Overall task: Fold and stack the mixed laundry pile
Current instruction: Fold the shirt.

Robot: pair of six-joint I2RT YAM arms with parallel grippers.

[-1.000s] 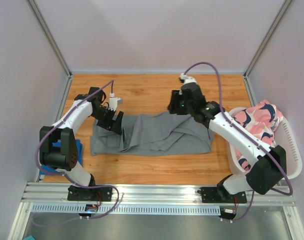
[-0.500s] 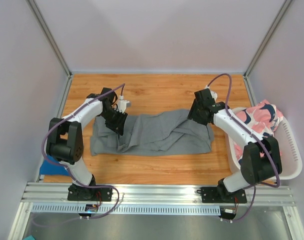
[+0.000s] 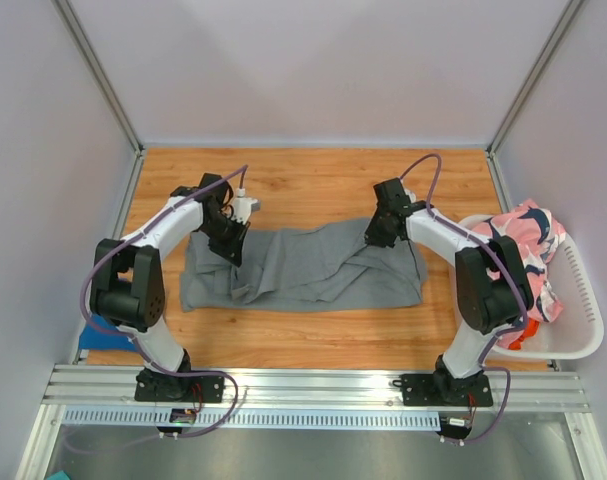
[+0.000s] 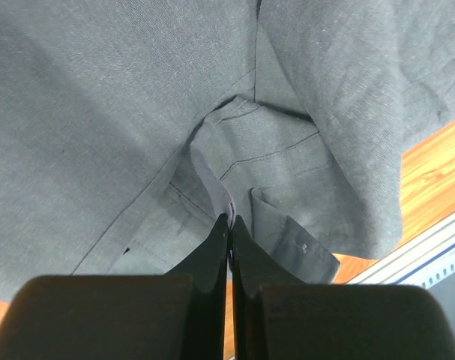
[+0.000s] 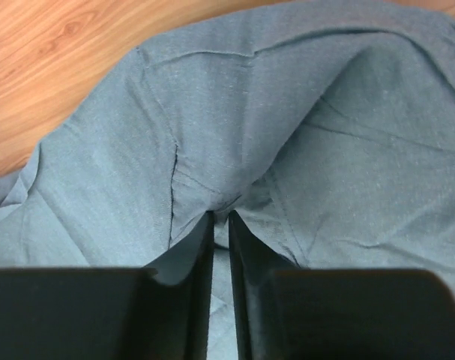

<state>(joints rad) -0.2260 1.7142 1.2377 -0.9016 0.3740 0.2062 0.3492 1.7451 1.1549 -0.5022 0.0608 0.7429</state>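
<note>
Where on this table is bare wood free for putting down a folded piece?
Two free strips: wood between the grey garment and the back wall, and wood between the garment and the metal rail. Crowded: the right side with the basket, the left edge by the blue cloth.

A broad band of bare wooden table [image 3: 303, 180] lay open across the upper middle of the overhead view, between the back wall and the grey garment [image 3: 303, 268]. A narrower bare strip ran below the garment, bounded at the bottom by the aluminium rail [image 3: 313, 385]. The left arm [image 3: 158, 232] crossed the left side and the right arm [image 3: 435, 232] crossed the right, each ending on the garment's upper edge. The white basket [image 3: 583, 300], heaped with a pink patterned garment [image 3: 523, 235], blocked the right edge. A blue garment [image 3: 96, 328] sat at lower left beside the left arm's elbow. Frame posts [image 3: 98, 75] closed the upper corners.
</note>
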